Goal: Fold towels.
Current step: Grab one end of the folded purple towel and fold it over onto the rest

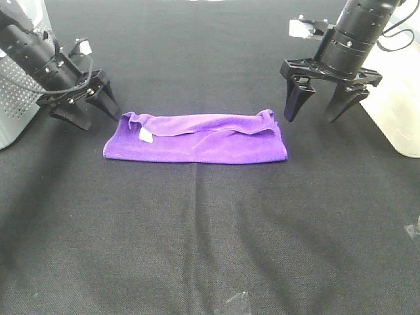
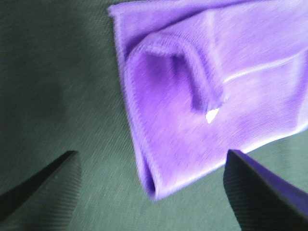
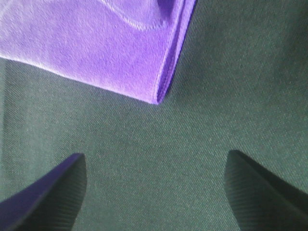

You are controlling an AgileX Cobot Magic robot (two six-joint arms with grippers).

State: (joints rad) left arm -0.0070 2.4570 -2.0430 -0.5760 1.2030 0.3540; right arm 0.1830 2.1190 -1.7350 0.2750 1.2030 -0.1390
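Exterior high; left gripper (image 1: pixel 102 122) agape, tilted; right gripper (image 1: pixel 310 120) agape beside towel (image 1: pixel 197 139)

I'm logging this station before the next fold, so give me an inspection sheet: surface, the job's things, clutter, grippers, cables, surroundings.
Surface: black cloth tabletop, flat.
Job's things: purple towel folded into a long strip, lying flat; white tag near the left arm's end.
Clutter: two clear tape-like scraps, at the front edge and the right edge.
Grippers: left gripper open, empty, close by the towel's end; right gripper open, empty, near the other end.
Cables: black cable along the left arm; another beside the right arm.
Surroundings: white perforated panel at left; white panel at right.
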